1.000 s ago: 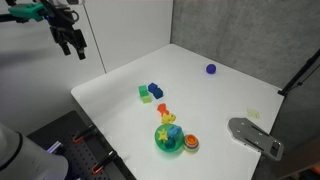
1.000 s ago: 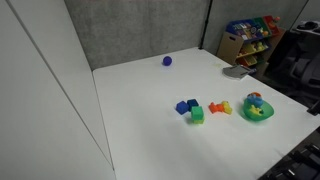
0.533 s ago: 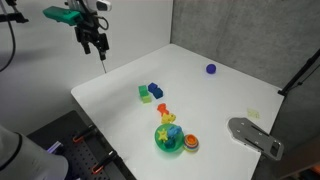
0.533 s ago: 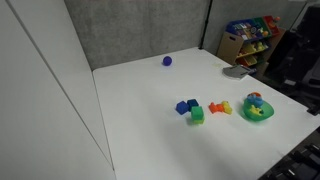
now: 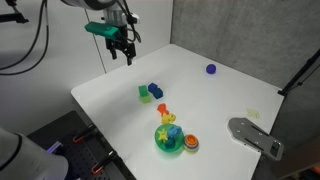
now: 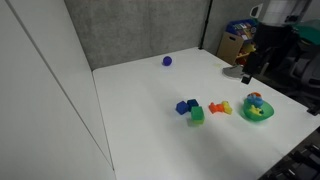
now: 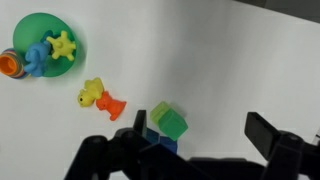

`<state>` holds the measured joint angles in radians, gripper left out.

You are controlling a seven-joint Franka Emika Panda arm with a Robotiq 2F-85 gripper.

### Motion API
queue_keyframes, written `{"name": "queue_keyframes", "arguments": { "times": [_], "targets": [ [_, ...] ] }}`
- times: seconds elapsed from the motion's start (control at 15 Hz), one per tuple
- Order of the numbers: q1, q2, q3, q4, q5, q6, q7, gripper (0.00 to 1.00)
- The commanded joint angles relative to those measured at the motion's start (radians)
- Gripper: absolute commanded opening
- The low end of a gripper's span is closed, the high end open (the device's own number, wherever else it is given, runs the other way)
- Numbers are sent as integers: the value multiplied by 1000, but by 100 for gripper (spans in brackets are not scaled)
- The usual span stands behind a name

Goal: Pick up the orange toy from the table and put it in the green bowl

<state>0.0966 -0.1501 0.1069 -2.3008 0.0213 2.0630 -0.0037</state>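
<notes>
A white, matte worktop (image 5: 205, 100) stood before grey panelled walls. Nearest in an exterior view sat the green bowl (image 5: 168, 140), round, glossy plastic. The wrist view showed it already holding 2 toys, a blue figure (image 7: 38, 58) and a yellow star (image 7: 62, 44). A stack of nested, many-coloured cups with an orange one on top lay at its rim. Just beyond the bowl lay a small yellow piece (image 7: 92, 95). The orange toy (image 7: 115, 107) lay right beside that, on the worktop and outside the bowl. Whether those 2 touched could not be told. The toy was knobbly and irregular, so a grip across its narrower part would probably hold best. Next came a green cube (image 7: 168, 120) against a blue block (image 7: 155, 142), both smooth and square-edged. A small blue ball (image 5: 211, 69) rested well apart, near the far side.

The gripper (image 5: 122, 52) hung high above the worktop, well apart from every toy. Its fingers (image 7: 278, 142) were spread wide with nothing between them. That was likely in readiness to straddle the toy. The height gave the wrist camera the whole cluster at once. The yellow piece and the cube crowded the toy on either side, so a descent would need care not to knock them.
</notes>
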Motion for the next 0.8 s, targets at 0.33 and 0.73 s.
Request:
{"name": "queue_keyframes", "arguments": {
  "times": [0.33, 0.73],
  "targets": [
    [-29, 357, -48, 153, -113, 209, 48, 100],
    [-16, 541, -125, 213, -191, 353, 165, 100]
  ]
}}
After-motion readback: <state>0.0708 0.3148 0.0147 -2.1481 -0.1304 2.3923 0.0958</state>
